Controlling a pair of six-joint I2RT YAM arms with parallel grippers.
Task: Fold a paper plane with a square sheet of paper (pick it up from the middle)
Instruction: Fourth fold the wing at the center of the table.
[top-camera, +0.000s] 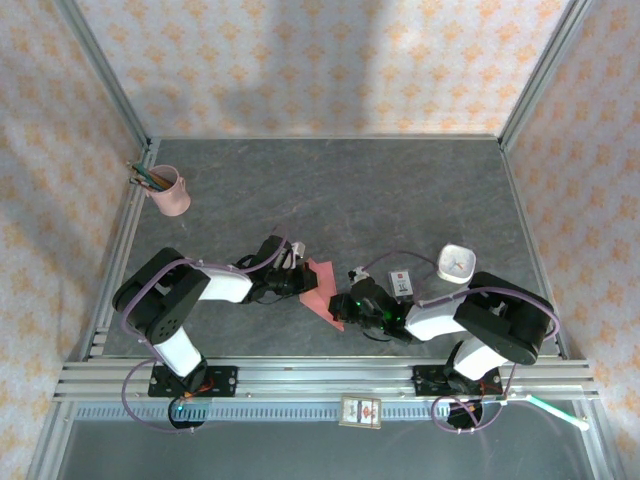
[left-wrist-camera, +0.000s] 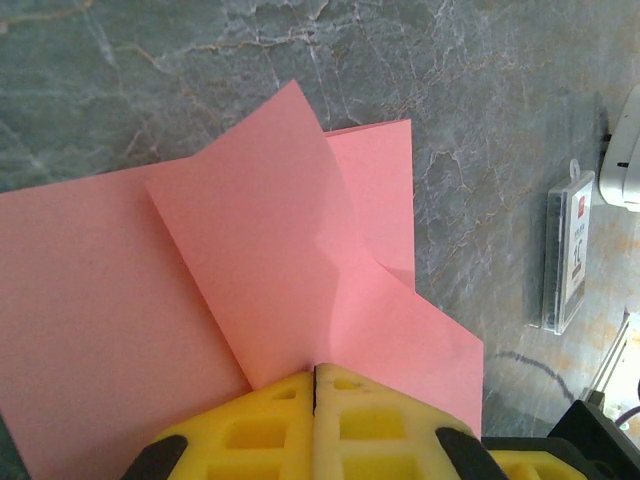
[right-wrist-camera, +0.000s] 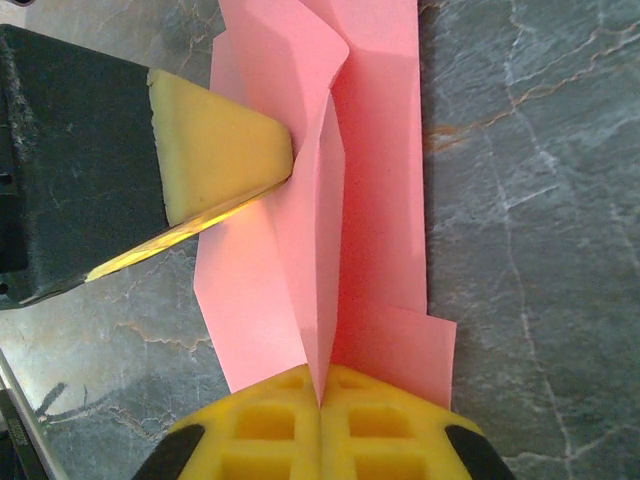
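The salmon-pink square sheet of paper lies folded between the two arms, with several flaps and a raised centre crease. It is a creased shape, not a pointed paper plane. My left gripper is shut on one edge of the paper; its yellow pads reach in from the left in the right wrist view. My right gripper is shut on the upright crease at the opposite end. From above, the left gripper and the right gripper face each other across the paper.
A pink pencil cup stands at the back left. A small white-and-black box and a white square object lie just right of the right gripper; the box is close to the paper. The dark marbled table stretches behind.
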